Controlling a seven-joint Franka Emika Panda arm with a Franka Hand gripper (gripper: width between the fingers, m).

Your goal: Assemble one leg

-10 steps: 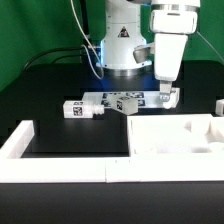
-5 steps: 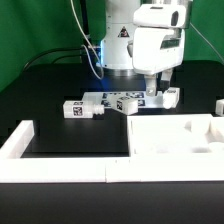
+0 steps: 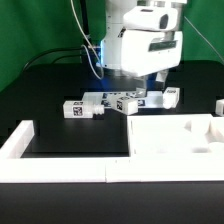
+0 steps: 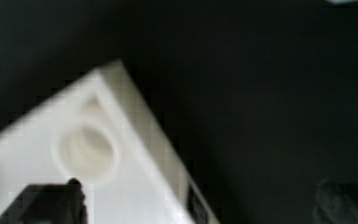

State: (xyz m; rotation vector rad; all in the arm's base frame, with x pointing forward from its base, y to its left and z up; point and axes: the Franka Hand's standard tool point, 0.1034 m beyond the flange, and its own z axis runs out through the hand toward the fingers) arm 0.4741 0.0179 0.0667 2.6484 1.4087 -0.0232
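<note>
Swung toward the exterior view's left, the arm (image 3: 146, 45) plainly shows its wide-open gripper (image 4: 197, 200).

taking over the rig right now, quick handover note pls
Gripper: open and holding nothing. In the wrist view its fingers are wide apart, looking at a corner of the white panel that has a round hole.
Legs: lying loose in a row on the table behind the panel. The arm hangs over the end of the row on the exterior view's right.
Done: nothing that shows; no leg is gripped or mounted.
Left: grasp one leg, carry it to a panel hole and fix it there.
</note>
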